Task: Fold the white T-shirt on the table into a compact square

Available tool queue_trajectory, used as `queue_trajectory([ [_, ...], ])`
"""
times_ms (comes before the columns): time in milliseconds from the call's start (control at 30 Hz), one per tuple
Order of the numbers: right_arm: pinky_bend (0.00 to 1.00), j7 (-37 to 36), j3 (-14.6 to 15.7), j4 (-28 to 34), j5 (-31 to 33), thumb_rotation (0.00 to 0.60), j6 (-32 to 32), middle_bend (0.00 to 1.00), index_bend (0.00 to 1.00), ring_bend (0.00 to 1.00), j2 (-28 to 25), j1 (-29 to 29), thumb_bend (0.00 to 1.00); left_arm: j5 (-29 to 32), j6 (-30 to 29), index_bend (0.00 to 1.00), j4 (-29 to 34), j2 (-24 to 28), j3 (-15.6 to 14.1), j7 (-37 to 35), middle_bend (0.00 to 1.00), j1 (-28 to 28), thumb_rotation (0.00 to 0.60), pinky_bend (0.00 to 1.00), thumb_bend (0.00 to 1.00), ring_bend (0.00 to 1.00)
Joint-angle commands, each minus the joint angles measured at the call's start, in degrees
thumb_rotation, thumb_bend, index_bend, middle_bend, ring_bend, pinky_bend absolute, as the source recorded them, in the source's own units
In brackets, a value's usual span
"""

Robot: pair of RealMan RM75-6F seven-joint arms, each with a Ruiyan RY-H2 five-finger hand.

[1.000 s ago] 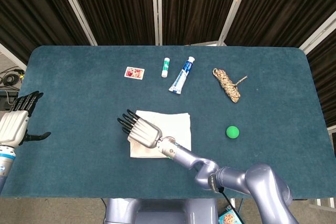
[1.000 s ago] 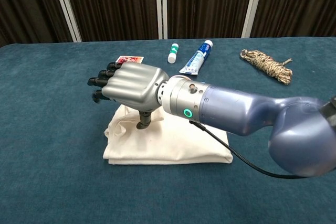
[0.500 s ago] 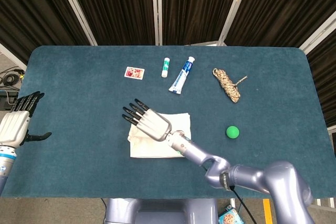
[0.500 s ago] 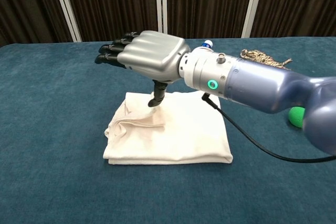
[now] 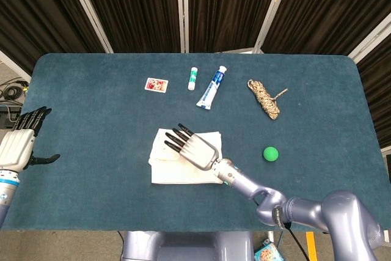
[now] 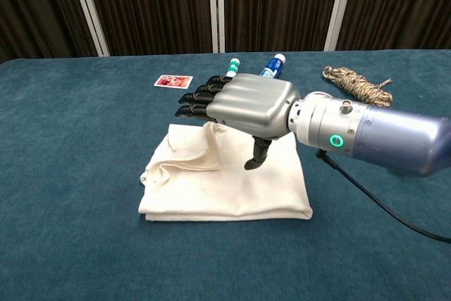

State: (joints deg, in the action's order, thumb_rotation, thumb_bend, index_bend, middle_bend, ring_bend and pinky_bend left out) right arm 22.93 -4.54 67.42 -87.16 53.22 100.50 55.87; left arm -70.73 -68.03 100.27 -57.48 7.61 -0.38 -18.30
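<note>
Hovering palm-down over the folded white cotton T-shirt [image 6: 225,177], the right robot hand [image 6: 243,103] holds nothing, its dark fingers [image 6: 201,99] stretched out flat and its thumb hanging down above the cloth without plainly touching it. The shirt lies near the front middle of the teal felt-covered bench [image 5: 91,102] as a rough rectangle, with a rumpled, puffed-up ridge along its left edge. To finish well, I judge the hand should come down flat on that bunched edge and press or smooth it outward, so the layers settle and the outline squares up; dragging sideways risks pulling the top layer askew. The left robot hand [image 5: 23,142] waits at the bench's far left edge, empty with fingers spread, well apart from the shirt.
</note>
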Motion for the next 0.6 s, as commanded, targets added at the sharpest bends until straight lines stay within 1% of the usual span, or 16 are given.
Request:
queue_trajectory([
  [33,0.0,-0.9,0.3,-2.3,-0.6,0.6,0.1,0.0,0.0,0.0,1.5,0.0,0.0,0.1,0.0,0.0,0.0,0.0,0.0,-0.1,0.0,0.0,0.6,0.0,0.0,0.0],
  [167,0.0,-2.8,0.2,-6.0,-1.0,0.6,0.5,0.0,0.0,0.0,3.8,-0.1,0.0,0.2,0.2,0.0,-0.2,0.0,0.1,-0.4,0.0,-0.1,0.6,0.0,0.0,0.0],
  [267,0.0,-3.8,0.3,-7.9,-1.4,0.6,0.7,0.0,0.02,0.0,4.9,0.0,0.0,0.2,0.3,0.0,-0.3,0.0,0.1,-0.4,0.0,-0.1,0.6,0.0,0.0,0.0],
  [500,0.0,-7.1,0.1,-11.2,-3.2,0.6,2.0,0.0,0.15,0.0,7.5,0.7,0.0,0.2,0.5,0.0,-0.4,-0.2,0.0,-0.3,0.0,-0.2,0.6,0.0,0.0,0.0],
  [600,0.0,-8.1,0.0,-12.5,-3.7,0.6,2.1,0.0,0.2,0.0,8.4,1.2,0.03,0.2,0.6,0.0,-0.5,-0.3,0.0,-0.2,0.0,-0.3,0.6,0.0,0.0,0.0],
])
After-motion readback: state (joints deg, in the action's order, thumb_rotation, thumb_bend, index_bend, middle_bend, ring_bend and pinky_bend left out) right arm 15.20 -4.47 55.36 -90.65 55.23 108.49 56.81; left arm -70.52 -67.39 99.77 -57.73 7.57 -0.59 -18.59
